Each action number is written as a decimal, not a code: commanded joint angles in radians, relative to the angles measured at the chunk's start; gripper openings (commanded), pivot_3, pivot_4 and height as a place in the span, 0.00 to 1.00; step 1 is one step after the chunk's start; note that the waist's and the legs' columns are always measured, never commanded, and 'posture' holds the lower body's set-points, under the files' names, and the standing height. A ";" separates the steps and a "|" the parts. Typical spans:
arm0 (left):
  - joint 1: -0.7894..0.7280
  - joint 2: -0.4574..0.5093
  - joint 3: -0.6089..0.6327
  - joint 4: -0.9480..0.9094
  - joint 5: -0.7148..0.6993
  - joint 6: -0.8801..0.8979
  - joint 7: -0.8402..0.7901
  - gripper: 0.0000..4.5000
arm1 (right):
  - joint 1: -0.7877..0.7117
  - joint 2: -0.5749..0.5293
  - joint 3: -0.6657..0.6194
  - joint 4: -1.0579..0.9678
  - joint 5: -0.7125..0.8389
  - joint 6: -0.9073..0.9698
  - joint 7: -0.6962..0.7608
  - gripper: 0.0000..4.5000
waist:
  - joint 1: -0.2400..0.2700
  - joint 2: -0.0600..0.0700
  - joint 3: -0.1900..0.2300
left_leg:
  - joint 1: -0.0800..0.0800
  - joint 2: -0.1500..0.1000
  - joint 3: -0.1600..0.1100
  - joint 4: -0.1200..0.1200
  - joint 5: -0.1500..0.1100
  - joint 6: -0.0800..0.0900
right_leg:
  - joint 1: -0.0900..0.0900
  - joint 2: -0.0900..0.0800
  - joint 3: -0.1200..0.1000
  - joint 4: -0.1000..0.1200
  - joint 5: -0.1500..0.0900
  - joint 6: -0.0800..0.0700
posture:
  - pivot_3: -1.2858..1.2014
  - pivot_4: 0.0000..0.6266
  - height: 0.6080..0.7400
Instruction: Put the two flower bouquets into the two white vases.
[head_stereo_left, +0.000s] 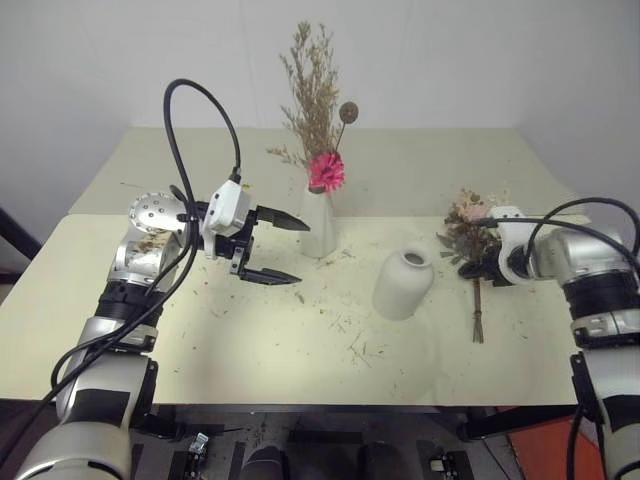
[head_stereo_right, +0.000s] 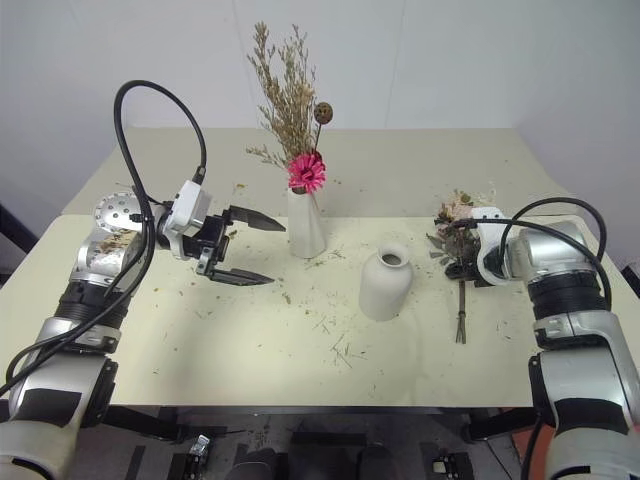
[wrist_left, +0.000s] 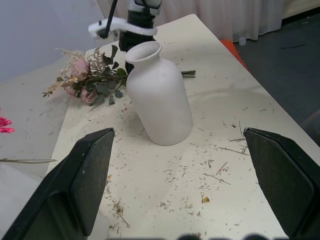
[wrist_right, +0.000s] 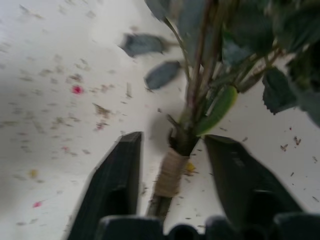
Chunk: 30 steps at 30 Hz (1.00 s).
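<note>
The tall white vase (head_stereo_left: 318, 228) stands mid-table and holds the pink daisy bouquet (head_stereo_left: 326, 170) with its dried grass. To its right stands the shorter, wide vase (head_stereo_left: 404, 284), empty. Farther right, the rose bouquet (head_stereo_left: 468, 222) lies flat on the table, stems toward the front edge. My right gripper (wrist_right: 175, 140) is down over it, its fingers (wrist_right: 117, 180) on either side of the wrapped stem (wrist_right: 169, 175) with small gaps showing. My left gripper (head_stereo_left: 300, 252) hovers open and empty just left of the tall vase, pointing toward the short vase (wrist_left: 160, 100).
Dried plant bits (head_stereo_left: 345, 325) litter the cream table (head_stereo_left: 250, 370). The table's front edge runs close below the arms. A white wall stands behind the far edge.
</note>
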 joint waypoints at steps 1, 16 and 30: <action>0.002 0.009 0.041 -0.045 -0.006 -0.001 0.014 1.00 | -0.040 0.002 -0.007 0.054 -0.053 -0.060 0.027 0.20 | 0.000 0.000 0.000 | 0.000 0.000 0.000 0.000 0.000 0.000 | 0.000 0.000 0.000 0.000 0.000 0.000 | 0.52 0.24 1.00; -0.003 0.029 0.068 -0.053 0.005 0.009 0.035 1.00 | 0.090 -0.016 -0.387 -0.438 -0.108 -0.331 -0.255 0.06 | 0.002 0.005 -0.001 | -0.001 0.000 0.000 -0.001 0.000 0.000 | -0.001 0.000 0.000 0.000 0.000 0.000 | 0.52 0.24 1.00; 0.011 0.048 0.094 -0.100 -0.007 0.065 0.048 1.00 | 0.322 0.515 -0.565 -1.158 0.171 -0.746 -0.442 0.06 | 0.000 0.007 -0.002 | 0.001 0.000 -0.001 0.000 0.002 -0.001 | 0.001 0.000 0.000 0.002 0.001 0.001 | 0.52 0.24 1.00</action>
